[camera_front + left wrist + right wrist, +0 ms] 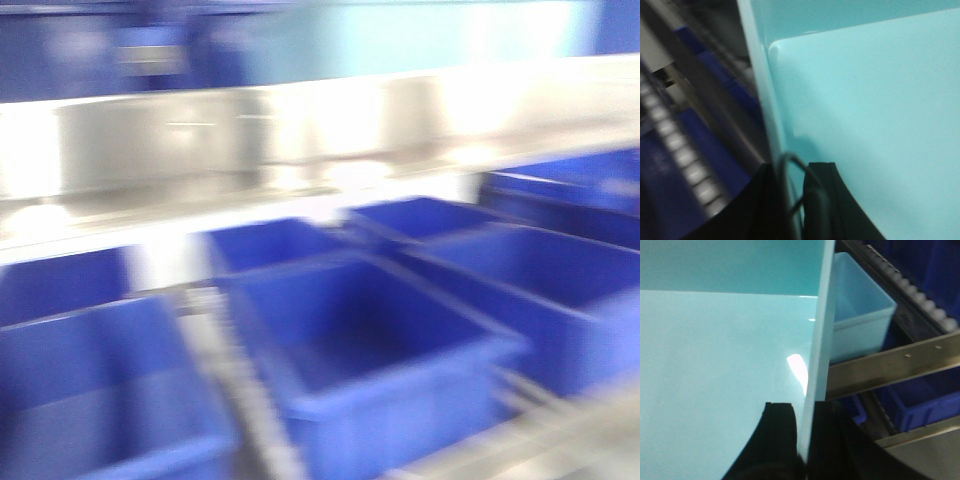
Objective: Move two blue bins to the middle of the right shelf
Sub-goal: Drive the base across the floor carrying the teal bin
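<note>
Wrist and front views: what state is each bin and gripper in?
held pale blue bin, gripped, no contents visible
left gripper, shut on its wall
right gripper, shut on its wall
second pale blue bin, upright, empty, behind steel rail
dark blue bins, upright, empty

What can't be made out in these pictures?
Front view: motion blur smears the steel rail and dark blue tubs; arms out of frame.
Left wrist view: held pale bin fills the frame, cut off by its edges.
Right wrist view: the held bin's wall hides part of the shelved pale bin.
</note>
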